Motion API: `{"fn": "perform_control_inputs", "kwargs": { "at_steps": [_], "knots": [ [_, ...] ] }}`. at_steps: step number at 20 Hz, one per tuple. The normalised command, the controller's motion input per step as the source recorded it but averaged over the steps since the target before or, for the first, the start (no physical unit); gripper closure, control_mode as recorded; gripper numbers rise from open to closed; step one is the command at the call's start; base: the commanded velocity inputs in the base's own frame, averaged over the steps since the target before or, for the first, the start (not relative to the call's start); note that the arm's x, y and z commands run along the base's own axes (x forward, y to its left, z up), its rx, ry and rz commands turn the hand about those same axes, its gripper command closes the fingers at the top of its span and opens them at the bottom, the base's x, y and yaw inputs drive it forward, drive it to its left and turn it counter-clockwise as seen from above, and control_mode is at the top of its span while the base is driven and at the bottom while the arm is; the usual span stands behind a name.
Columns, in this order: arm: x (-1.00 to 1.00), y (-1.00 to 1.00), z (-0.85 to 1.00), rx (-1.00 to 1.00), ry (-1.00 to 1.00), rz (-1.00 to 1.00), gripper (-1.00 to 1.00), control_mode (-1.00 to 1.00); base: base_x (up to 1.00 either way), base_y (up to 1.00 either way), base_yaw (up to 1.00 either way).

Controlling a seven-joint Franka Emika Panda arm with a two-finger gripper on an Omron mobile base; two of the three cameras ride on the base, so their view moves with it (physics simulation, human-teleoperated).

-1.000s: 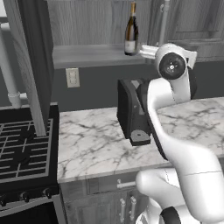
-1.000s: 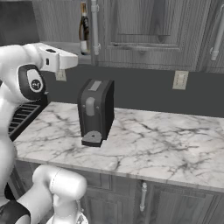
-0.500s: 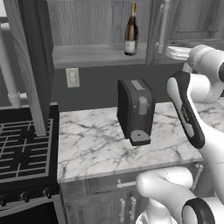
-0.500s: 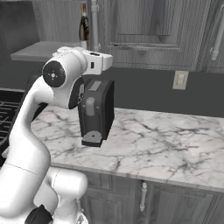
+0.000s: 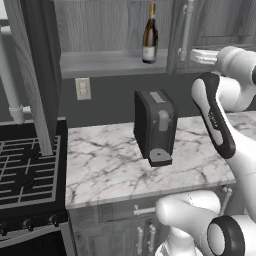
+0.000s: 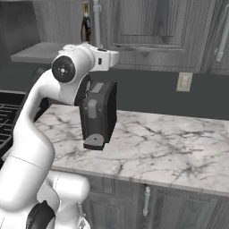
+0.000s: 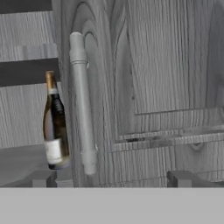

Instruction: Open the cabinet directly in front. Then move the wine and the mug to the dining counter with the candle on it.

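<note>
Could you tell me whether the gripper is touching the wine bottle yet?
Apart. In the hand view the open gripper faces the closed cabinet door, and the wine bottle stands clear on the shelf, just beyond the left fingertip.

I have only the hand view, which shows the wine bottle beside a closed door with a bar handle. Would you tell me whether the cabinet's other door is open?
Observer: Yes. In the left base view the left door stands swung out, and the wine is on the exposed shelf.
Operator: Thank you. What lies beneath that shelf?
Observer: A black coffee machine stands on the marble worktop, roughly below the bottle.
Operator: And where is the gripper?
Observer: The gripper, open, is in front of the closed right door near its bottom edge, to the right of the bottle.
</note>
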Motion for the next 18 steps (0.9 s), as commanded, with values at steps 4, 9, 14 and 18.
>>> {"fn": "perform_control_inputs", "kwargs": {
  "at_steps": [4,9,14,18],
  "knots": [
    [0.19,0.39,0.0,-0.08,0.16,0.0,-1.0,-1.0,0.0,0.0,0.0],
    [0.22,0.12,0.0,-0.05,0.18,0.0,-1.0,-1.0,0.0,0.0,0.0],
    [0.04,0.0,0.0,0.0,0.02,0.0,-1.0,-1.0,0.0,0.0,0.0],
    [0.37,0.0,0.0,0.0,0.02,0.0,-1.0,-1.0,0.0,0.0,0.0]
  ]
}}
